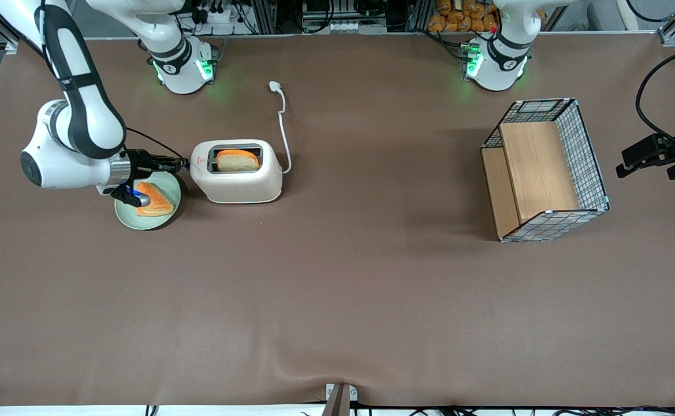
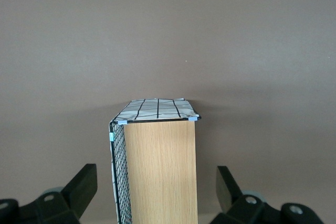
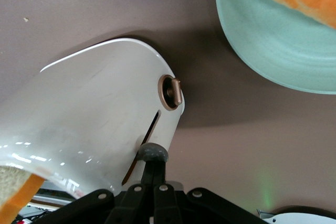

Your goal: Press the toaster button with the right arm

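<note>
Cream toaster (image 1: 237, 179) with 1 bread slice (image 1: 237, 160), clenched gripper (image 3: 153, 153) on its toaster button (image 3: 148, 149).

Right arm (image 1: 77, 115): glossy white rounded shells, wide black band along upper link, round white elbow cap with dark grey disc, silver wrist ring, thin black cable looping off wrist. Gripper (image 1: 182, 164): slim, black, at the toaster's short end; blue light glowing on black camera block under wrist. Wrist view: fingers (image 3: 153, 153) matte black, pressed together, rounded dark grey tip, black linkage bars with 4 small silver screws. Arm base (image 1: 182, 69): white dome, black ring, green lights
</note>
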Robot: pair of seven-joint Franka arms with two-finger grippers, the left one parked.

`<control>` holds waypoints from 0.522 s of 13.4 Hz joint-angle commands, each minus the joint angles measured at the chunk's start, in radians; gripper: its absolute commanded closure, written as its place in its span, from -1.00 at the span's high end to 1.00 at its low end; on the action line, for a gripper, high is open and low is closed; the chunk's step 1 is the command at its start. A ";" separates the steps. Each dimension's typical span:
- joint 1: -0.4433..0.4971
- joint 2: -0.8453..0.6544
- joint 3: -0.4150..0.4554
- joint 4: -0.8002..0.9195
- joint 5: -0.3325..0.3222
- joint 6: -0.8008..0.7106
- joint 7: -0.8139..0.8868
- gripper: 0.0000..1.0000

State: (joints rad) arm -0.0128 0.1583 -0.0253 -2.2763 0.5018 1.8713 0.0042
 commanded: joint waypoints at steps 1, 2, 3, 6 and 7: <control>-0.004 0.027 0.004 -0.016 0.032 0.040 -0.030 -1.00; -0.003 0.036 0.004 -0.016 0.037 0.051 -0.030 -1.00; -0.001 0.043 0.004 -0.016 0.044 0.055 -0.030 -1.00; 0.008 0.067 0.004 -0.016 0.049 0.081 -0.030 -1.00; 0.010 0.078 0.005 -0.016 0.050 0.095 -0.030 -1.00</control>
State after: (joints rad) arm -0.0110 0.2087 -0.0243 -2.2769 0.5194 1.9198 -0.0010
